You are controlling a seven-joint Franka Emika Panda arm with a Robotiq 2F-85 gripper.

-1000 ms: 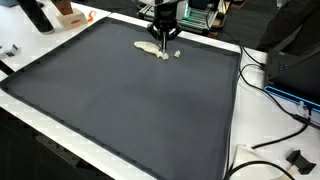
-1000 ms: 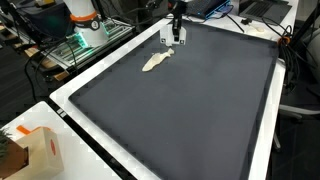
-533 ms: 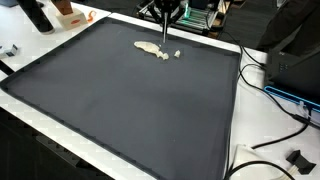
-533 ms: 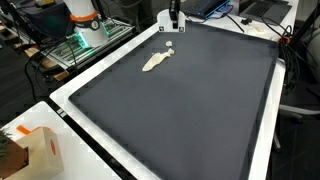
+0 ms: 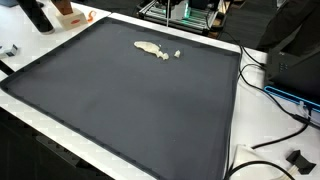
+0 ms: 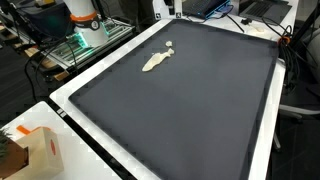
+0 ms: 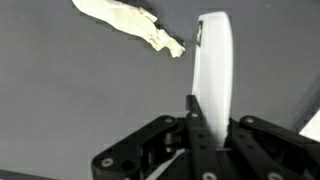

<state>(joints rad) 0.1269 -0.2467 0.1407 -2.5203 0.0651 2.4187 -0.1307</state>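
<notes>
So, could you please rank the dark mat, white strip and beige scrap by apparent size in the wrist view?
1. dark mat
2. white strip and beige scrap: about alike; the strip is nearer the camera.

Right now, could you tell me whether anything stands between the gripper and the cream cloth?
Nothing visible does. The cream cloth lies on the dark mat, a small white scrap beside it; the gripper hangs above the mat, the white piece at its fingers clear of it.

Robotics lab, cable tangles (image 5: 283, 97), equipment rack (image 6: 78, 45), white worktable (image 5: 130, 105)
</notes>
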